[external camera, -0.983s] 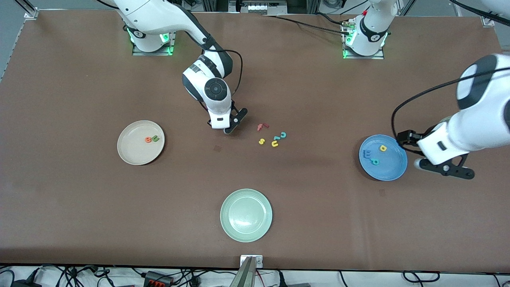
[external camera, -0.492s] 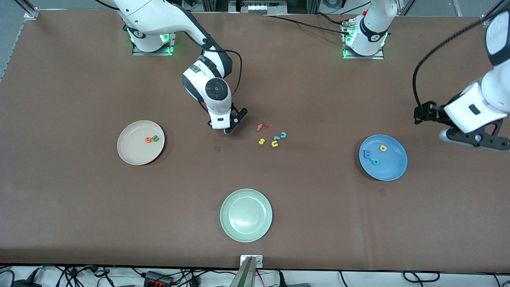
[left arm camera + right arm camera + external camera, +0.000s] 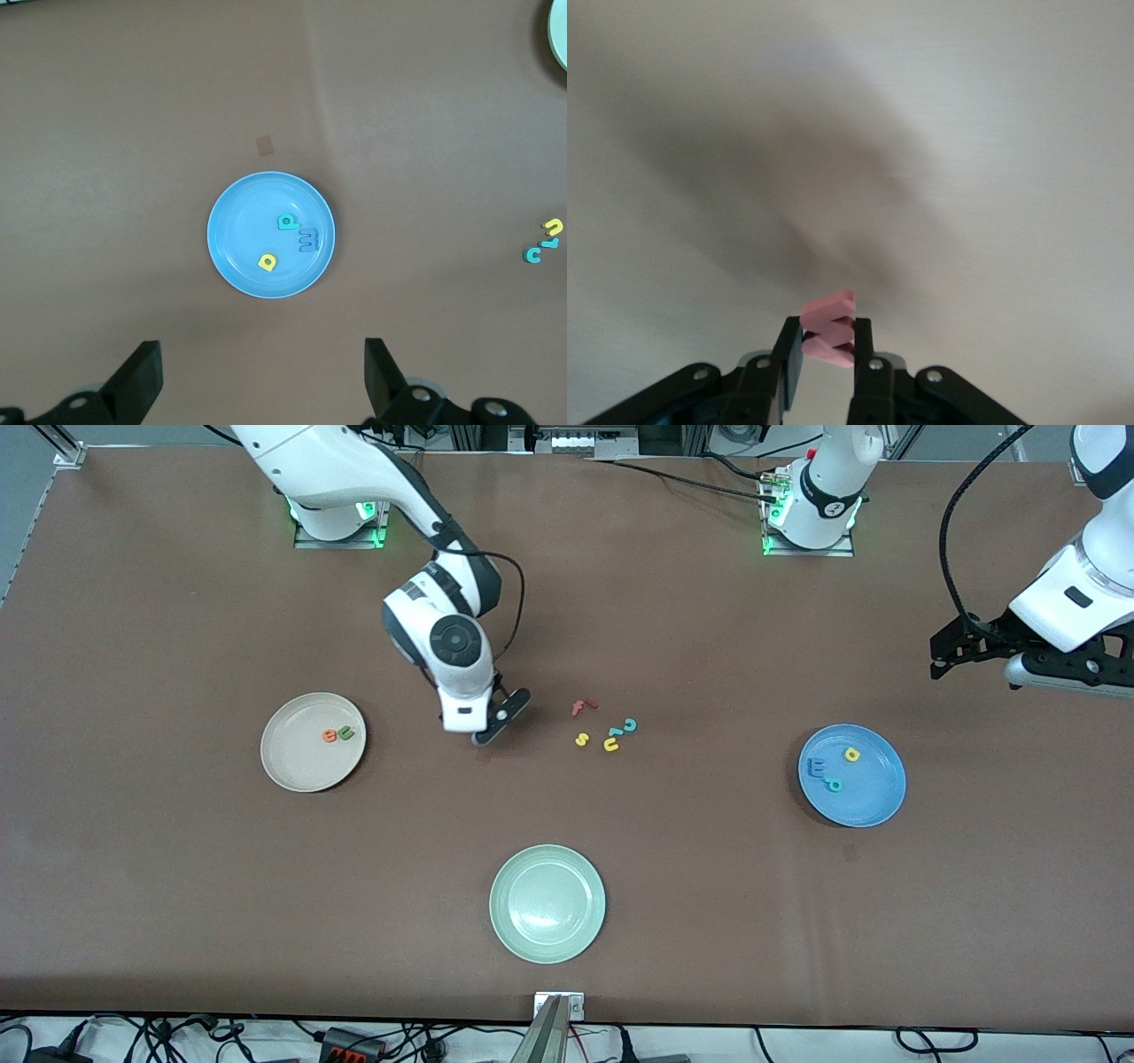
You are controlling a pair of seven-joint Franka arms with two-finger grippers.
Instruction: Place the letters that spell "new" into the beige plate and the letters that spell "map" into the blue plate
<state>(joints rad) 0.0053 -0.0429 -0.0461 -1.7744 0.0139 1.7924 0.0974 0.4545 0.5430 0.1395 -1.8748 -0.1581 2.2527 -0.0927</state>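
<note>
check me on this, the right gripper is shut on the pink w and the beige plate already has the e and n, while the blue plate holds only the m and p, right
Not quite: the left wrist view shows the blue plate holding three letters, the m, the p and the yellow a. The rest stands: the right gripper is shut on the pink w.

Plates: 3 on table, 1 each – beige plate (image 3: pixel 301 766), blue plate (image 3: pixel 873 793), pale green plate (image 3: pixel 547 903).
Letters in beige plate: 2 – orange e (image 3: pixel 330 735) & green n (image 3: pixel 345 733).
Letters in blue plate: 3 – blue m (image 3: pixel 816 766), yellow a (image 3: pixel 852 754), teal p (image 3: pixel 833 784).
Loose letters on table: 6 – red f (image 3: pixel 582 707), another red piece beside it, yellow s (image 3: pixel 582 739), yellow u (image 3: pixel 611 745), teal c (image 3: pixel 630 725), plus 1 small teal piece (image 3: pixel 615 732), shape unclear.
Letters held: 1 – pink w (image 3: pixel 829 328), pinched in right gripper (image 3: pixel 827 359).
Foam letters total: 12 counted.
Arms: 2, w/ 1 gripper each – right gripper, left gripper (image 3: pixel 257 390).
</note>
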